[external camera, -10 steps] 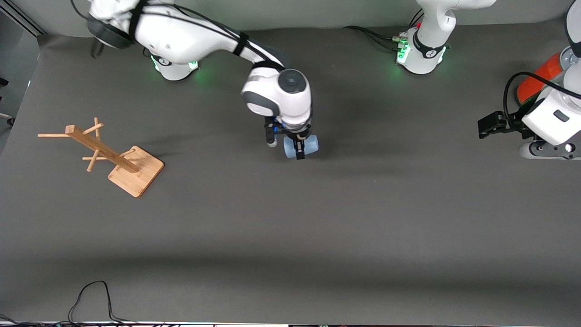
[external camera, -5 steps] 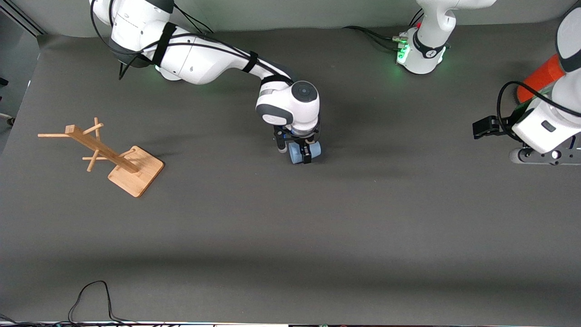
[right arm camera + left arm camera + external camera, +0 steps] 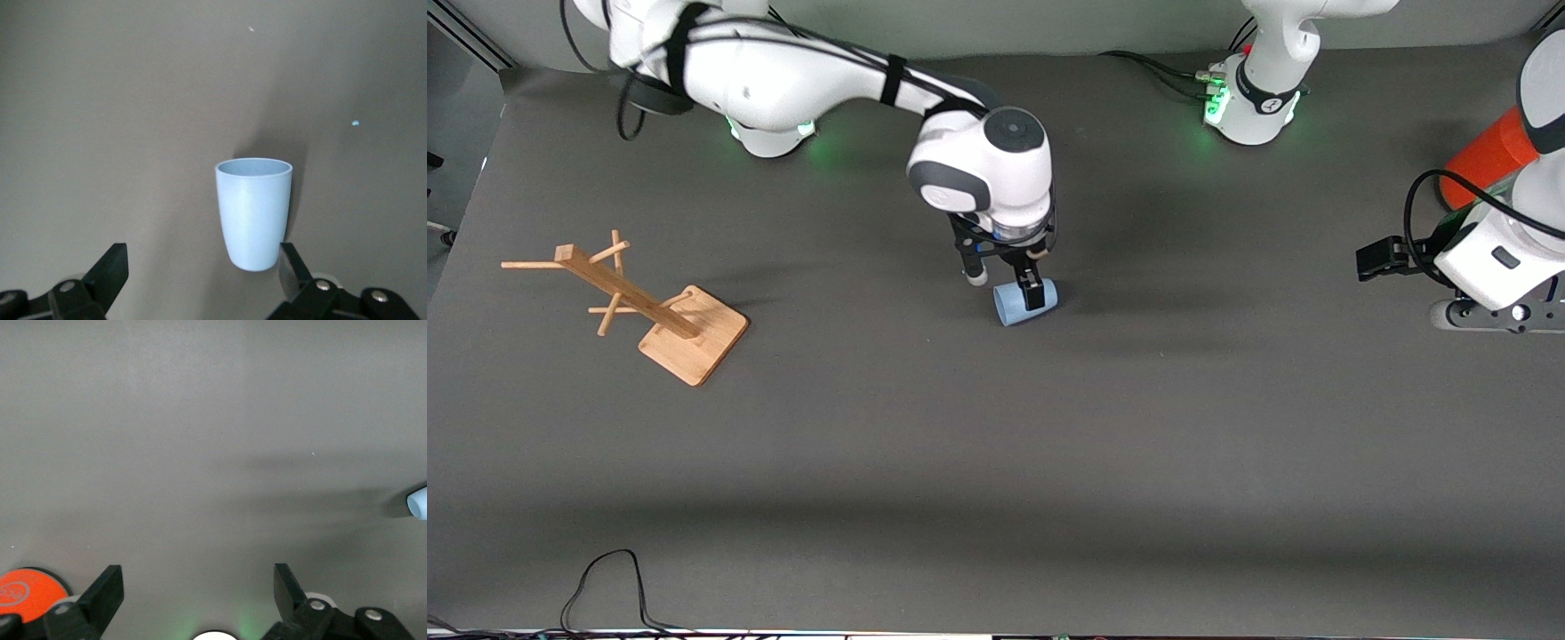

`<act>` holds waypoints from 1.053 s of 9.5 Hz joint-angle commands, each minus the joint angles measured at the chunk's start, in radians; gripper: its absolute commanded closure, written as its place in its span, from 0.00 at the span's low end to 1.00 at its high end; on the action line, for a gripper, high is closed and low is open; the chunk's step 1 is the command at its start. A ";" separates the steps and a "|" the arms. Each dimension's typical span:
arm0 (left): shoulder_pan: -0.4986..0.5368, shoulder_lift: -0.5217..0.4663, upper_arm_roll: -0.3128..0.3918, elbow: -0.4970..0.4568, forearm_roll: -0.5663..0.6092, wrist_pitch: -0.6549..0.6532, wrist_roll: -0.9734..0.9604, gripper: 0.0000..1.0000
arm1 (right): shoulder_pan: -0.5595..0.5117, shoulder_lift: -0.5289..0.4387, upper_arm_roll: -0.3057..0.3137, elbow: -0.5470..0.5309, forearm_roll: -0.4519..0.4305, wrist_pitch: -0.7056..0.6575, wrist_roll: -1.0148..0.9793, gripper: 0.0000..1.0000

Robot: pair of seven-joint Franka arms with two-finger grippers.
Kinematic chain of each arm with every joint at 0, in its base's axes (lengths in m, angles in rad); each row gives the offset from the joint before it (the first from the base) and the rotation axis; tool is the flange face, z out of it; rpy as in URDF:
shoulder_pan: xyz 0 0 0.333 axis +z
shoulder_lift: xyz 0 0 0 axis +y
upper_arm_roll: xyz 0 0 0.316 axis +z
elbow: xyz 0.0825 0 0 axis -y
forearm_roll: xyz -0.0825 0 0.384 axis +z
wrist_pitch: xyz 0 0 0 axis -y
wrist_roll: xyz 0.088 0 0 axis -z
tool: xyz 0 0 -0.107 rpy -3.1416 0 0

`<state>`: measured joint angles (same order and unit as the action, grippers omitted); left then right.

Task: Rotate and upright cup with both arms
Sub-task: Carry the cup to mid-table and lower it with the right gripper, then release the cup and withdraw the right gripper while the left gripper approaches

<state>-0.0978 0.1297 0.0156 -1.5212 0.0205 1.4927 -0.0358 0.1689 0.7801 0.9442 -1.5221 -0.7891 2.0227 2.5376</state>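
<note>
Dark grey matte tabletop (image 3: 1049, 427) carries the small light-blue tapered plastic cup (image 3: 253, 212) lying sideways beneath the spread right gripper (image 3: 200, 273), seemingly light, stiff, slippery, best pinched mid-wall, while the spread left gripper (image 3: 197, 593) waits.

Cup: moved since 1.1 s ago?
Yes, slightly. The cup lies a little farther from the wooden rack, toward the left arm's end; right gripper open above it.

We see a dark grey matte table surface (image 3: 996, 444) under even overhead light. A pale wall (image 3: 1049, 27) borders its top edge, and a black cable (image 3: 605, 578) loops along the near edge.
</note>
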 commanded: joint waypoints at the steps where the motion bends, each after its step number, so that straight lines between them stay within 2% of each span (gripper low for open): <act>1: -0.003 -0.002 0.000 0.004 -0.011 -0.003 0.022 0.00 | -0.031 -0.134 -0.072 0.034 0.204 -0.034 -0.258 0.00; 3: -0.095 0.014 -0.038 0.012 -0.001 0.010 -0.141 0.00 | -0.031 -0.296 -0.230 0.042 0.420 -0.036 -0.560 0.00; 5: -0.205 0.053 -0.042 0.010 0.004 0.053 -0.221 0.00 | -0.029 -0.414 -0.399 0.027 0.598 -0.045 -0.841 0.00; 7: -0.356 0.125 -0.042 0.023 0.013 0.125 -0.391 0.00 | -0.028 -0.496 -0.561 0.022 0.715 -0.125 -1.181 0.00; 8: -0.440 0.169 -0.042 0.024 0.024 0.185 -0.489 0.00 | -0.028 -0.531 -0.650 0.022 0.804 -0.157 -1.320 0.00; 9: -0.509 0.232 -0.042 0.062 0.057 0.195 -0.563 0.00 | -0.026 -0.565 -0.726 0.022 0.839 -0.212 -1.496 0.00; 10: -0.549 0.302 -0.045 0.134 0.068 0.179 -0.637 0.00 | -0.026 -0.596 -0.781 0.020 0.840 -0.266 -1.633 0.00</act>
<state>-0.5883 0.3385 -0.0452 -1.4995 0.0571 1.6967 -0.5872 0.1281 0.2493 0.2320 -1.4667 0.0149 1.8034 1.0613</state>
